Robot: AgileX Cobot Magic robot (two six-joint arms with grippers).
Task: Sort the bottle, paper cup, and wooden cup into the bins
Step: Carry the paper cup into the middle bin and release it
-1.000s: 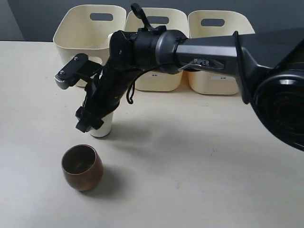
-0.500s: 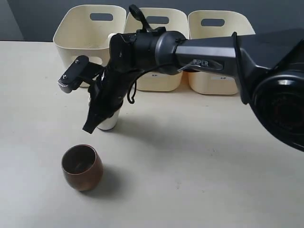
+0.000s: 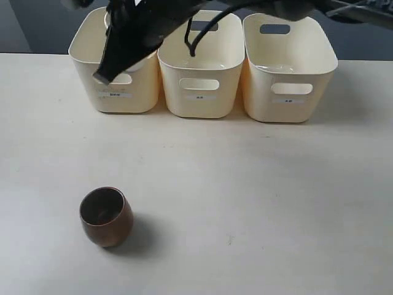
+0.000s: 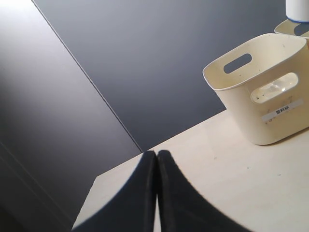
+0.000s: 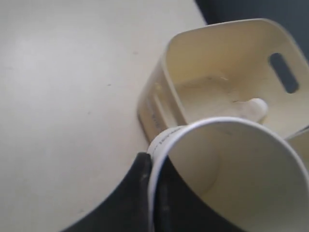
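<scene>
Three cream plastic tubs point(image 3: 227, 92) with oval handle cutouts in a row; in the left one, a small clear bottle point(image 5: 256, 107) with a white screw cap; contents of the others unclear. Above that left tub, the plain white tapered paper cup point(image 5: 231, 174), empty, pinched by its rim in the black right gripper point(image 5: 152, 169); left gripper point(image 4: 156, 157) closed on nothing; squat reddish-brown wooden cup point(image 3: 105, 216) upright on the table point(image 3: 276, 203).

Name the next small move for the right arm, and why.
Probably shift the paper cup over the middle bin before releasing. The right gripper pinches its rim up by the left bin, where what looks like the bottle lies.
</scene>
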